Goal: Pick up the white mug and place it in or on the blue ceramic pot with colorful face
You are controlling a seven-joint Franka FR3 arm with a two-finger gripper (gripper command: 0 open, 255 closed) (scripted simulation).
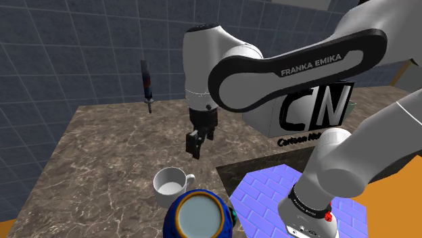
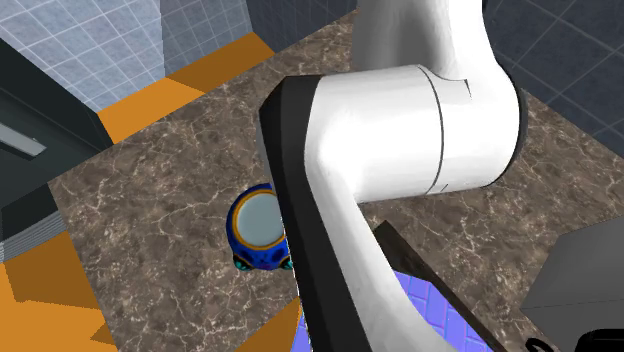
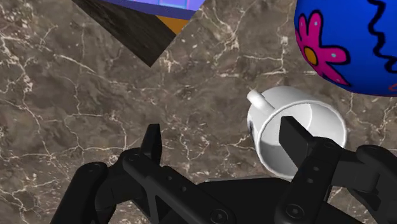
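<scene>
A white mug [image 1: 169, 186] stands upright on the brown marble counter [image 1: 101, 155], its handle turned toward the stand. Right beside it, nearer the shoulder camera, is the blue pot [image 1: 198, 213] with an orange rim; its side carries a pink flower and dark squiggles [image 3: 347, 44]. The second exterior view looks down on the pot [image 2: 258, 225] next to the arm. My gripper [image 1: 195, 145] hangs open above the counter, a little beyond the mug and higher than it. In the wrist view the gripper [image 3: 222, 143] has mostly bare counter between its fingers, and the mug [image 3: 299, 105] lies partly under the right fingertip [image 3: 296, 137].
The stand with a blue tiled top [image 1: 284, 196] and dark sides sits close to the mug and pot. A white box with black "CN" lettering [image 1: 314, 111] stands behind the arm. A dark, slim utensil [image 1: 146, 84] stands upright at the counter's far edge, against the tiled wall.
</scene>
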